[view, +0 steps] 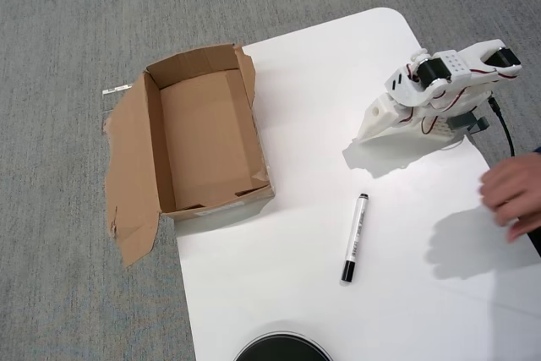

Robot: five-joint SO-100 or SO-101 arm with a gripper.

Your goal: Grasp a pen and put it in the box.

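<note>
From my overhead view: round black object (pixel 281 347) at the bottom edge, then the pen (pixel 355 237) lying flat on the white table (pixel 279 285), black cap toward the bottom. Box (pixel 207 137) sits left, well apart – open. Gripper (pixel 368 134) is beyond the pen, holding nothing – I can't tell its fingers' spread. A hand (pixel 512 195) enters at right.

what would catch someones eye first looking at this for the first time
Likely the big open cardboard box with ragged flaps, empty, sitting at the left edge of the white table in the overhead view. Next the pen, lying alone on the table right of the box, black cap toward the bottom. The white arm's gripper rests folded at upper right, and a person's hand enters from the right edge.
</note>
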